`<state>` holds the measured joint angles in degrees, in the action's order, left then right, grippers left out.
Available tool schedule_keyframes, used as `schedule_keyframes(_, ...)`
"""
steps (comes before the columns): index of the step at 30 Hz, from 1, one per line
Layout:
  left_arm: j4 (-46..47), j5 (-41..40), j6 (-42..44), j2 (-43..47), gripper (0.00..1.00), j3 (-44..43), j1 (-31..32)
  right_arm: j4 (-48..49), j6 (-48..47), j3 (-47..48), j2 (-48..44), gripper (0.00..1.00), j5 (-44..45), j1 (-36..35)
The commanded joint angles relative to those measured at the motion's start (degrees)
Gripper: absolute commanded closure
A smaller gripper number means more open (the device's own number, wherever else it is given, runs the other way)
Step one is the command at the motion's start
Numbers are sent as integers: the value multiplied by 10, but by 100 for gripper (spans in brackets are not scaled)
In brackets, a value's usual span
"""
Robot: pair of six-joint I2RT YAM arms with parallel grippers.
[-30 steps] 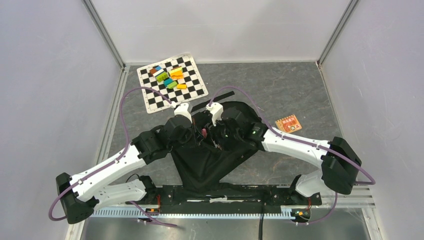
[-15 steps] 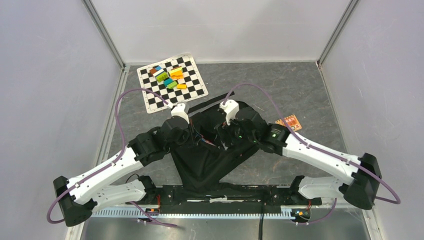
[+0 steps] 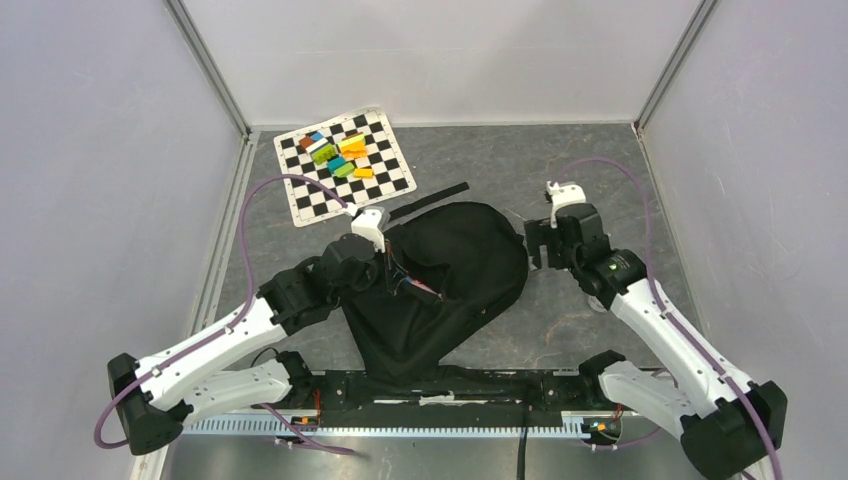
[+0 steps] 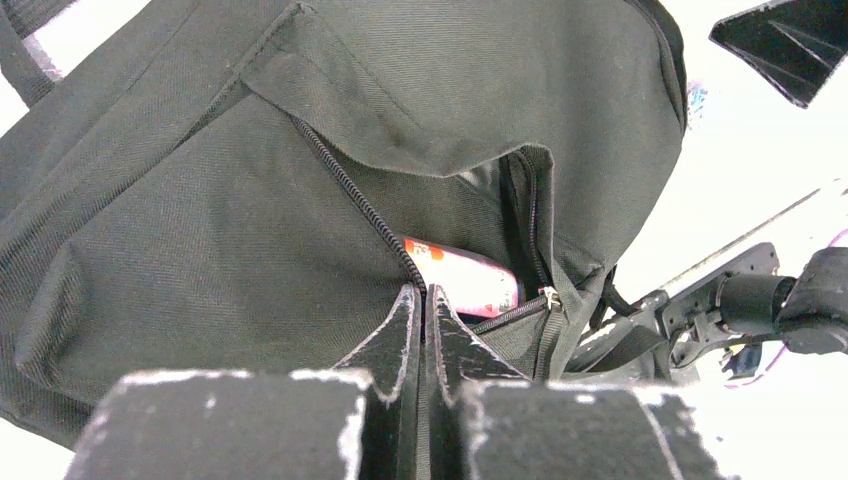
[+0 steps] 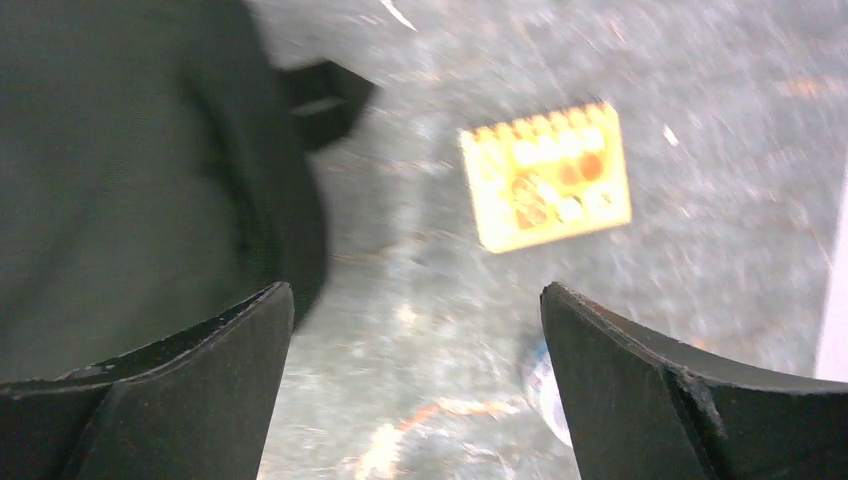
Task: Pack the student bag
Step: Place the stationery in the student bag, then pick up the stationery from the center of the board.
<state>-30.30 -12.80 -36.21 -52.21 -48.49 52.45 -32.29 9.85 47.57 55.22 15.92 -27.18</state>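
Black bag (image 3: 450,270) lay mid-counter (image 3: 600,170), with its mouth on the left arm's side. Left gripper (image 4: 425,300): jaws clenched, tips together on the zip edge of the mouth, seemingly pinching it. A red-and-white item (image 4: 465,282) showed inside. (Obs. 1)

And the right gripper (image 5: 415,300)? (Obs. 2)

Jaws released and wide, nothing between them. It hung over bare counter just beside the bag's right flank. (Obs. 1)

Next piece to pack? (Obs. 2)

Yellow card (image 5: 545,175), by my judgement. It lay flat on the counter ahead of the right jaws, off-centre toward the right finger and apart from the bag. The wrist view was blurred, so its print was unreadable. (Obs. 1)

Long axis? (Obs. 2)

Its longer side ran roughly across the gap, slightly tilted. Closing as they stood, the jaws would span that longer side; a wrist turn would take the shorter. Being flat, the card looked hard to pinch. (Obs. 1)

Which arm? (Obs. 2)

Right was clearly nearer. The left was occupied at the mouth, on the bag's far side from the card. The card would have to travel leftward over the bag to reach the opening. (Obs. 1)
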Motion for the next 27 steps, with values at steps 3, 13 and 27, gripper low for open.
schedule_keyframes(3,52,20,65,24,98,8,-3,-59,11,-56,-6,2,68,138)
schedule_keyframes(13,95,56,53,51,98,54,-2,-107,17,-73,25,2,4,329)
schedule_keyframes(27,125,75,82,34,98,49,-2,-77,15,-116,48,2,-91,358)
